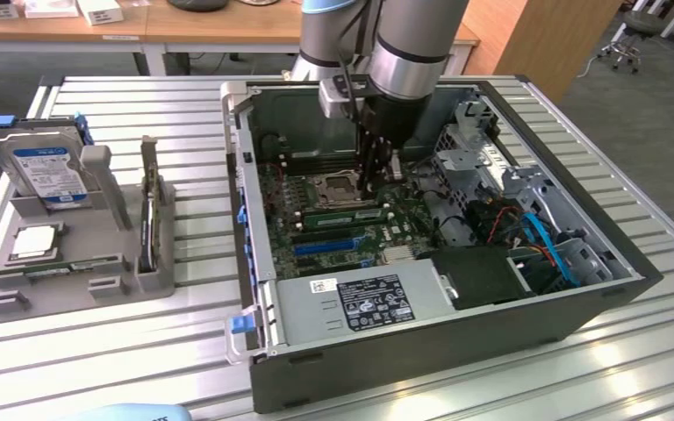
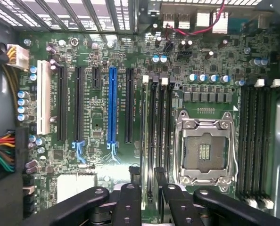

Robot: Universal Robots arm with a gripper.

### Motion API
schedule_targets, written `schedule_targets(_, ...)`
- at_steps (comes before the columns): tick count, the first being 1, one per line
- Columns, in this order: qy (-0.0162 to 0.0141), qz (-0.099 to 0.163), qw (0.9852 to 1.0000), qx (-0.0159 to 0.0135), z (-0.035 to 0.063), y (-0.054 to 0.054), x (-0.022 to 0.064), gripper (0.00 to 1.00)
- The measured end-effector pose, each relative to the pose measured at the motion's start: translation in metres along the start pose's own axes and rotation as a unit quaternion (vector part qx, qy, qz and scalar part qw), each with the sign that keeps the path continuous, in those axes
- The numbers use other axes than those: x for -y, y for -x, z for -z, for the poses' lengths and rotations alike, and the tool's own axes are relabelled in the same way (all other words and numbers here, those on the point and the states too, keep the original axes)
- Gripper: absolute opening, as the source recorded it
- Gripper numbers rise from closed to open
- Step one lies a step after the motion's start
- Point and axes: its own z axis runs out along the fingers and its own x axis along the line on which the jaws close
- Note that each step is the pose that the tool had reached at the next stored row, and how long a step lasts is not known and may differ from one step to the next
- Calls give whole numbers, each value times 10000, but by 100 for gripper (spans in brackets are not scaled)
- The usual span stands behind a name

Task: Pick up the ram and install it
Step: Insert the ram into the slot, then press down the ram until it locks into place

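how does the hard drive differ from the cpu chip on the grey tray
The hard drive stands upright in its holder; the cpu chip lies flat. The hard drive is larger and carries a blue label; the cpu chip is a smaller, plain silver square. Both sit on the grey tray at the exterior view's left, outside the computer case.

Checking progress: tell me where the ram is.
Exterior view: the ram stands in a motherboard slot beside the empty CPU socket, directly under the gripper.
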Motion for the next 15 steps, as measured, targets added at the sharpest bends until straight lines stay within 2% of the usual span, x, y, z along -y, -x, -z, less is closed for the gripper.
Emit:
schedule_targets(3,0,0,10000,0,46,1,-1,25)
schedule_targets(15,0,0,10000,0,47,1,-1,25)
